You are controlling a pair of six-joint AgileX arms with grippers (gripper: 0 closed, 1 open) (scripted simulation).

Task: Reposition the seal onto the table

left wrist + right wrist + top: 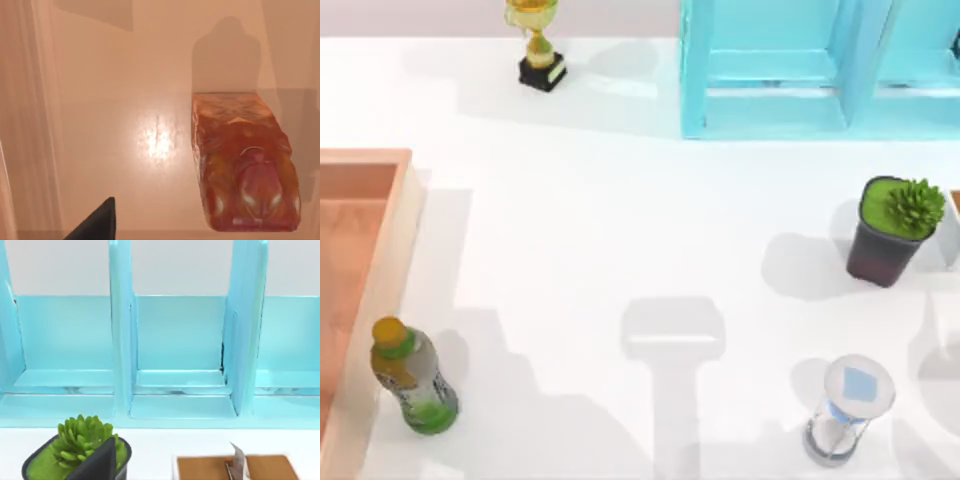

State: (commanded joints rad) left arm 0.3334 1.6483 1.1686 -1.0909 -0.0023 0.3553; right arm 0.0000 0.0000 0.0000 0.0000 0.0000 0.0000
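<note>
1. The seal (245,170) stands on the wooden tray (360,260) floor, close under the left wrist camera. One dark fingertip (95,225) of the left gripper shows beside it; can't tell how far open the jaws are or whether they hold anything.
2. I'd centre over the seal, pinch its sides, then lift straight up clear of the tray wall.
3. The table (620,230) has plenty of bare white space just right of the tray, between the bottle (412,378) and the trophy (538,45).

No legible text, brand, number or sign is found. The bottle (413,380) carries a green and white label whose print cannot be read. The trophy (537,45) has a pale plate on its black base, with nothing readable on it.
</note>
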